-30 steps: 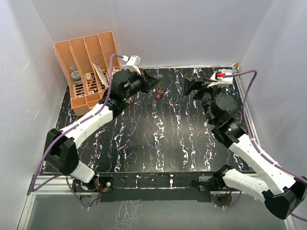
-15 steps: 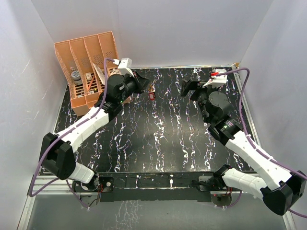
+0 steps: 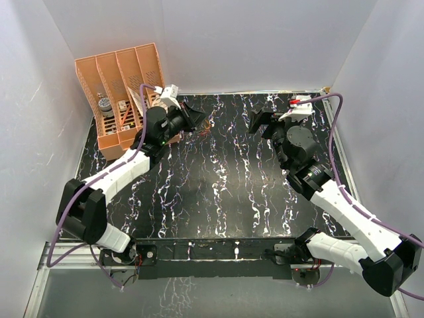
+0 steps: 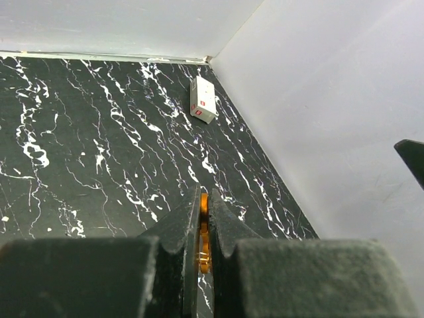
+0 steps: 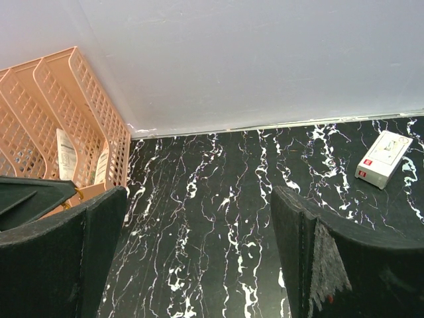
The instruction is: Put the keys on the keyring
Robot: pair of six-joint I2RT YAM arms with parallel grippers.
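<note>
My left gripper (image 3: 201,119) is shut on the keyring (image 4: 204,232), a thin orange-gold loop pinched edge-on between the fingers (image 4: 173,228) and held above the back left of the table. In the top view a tiny reddish-orange speck (image 3: 207,126) shows just below the left fingertips; I cannot tell if it is the red-headed key or the ring. The silver key is not visible in any view. My right gripper (image 3: 260,119) is open and empty, facing the left gripper across a gap, its jaws (image 5: 199,192) wide apart.
An orange file rack (image 3: 122,93) with small items stands at the back left, close behind the left gripper. A small white box (image 4: 202,99) lies by the back right corner, also in the right wrist view (image 5: 384,159). White walls enclose the black marbled table (image 3: 218,192).
My left gripper has drawn back to the left toward the rack, carrying the ring and the red speck with it. My right gripper dipped slightly and stays open.
</note>
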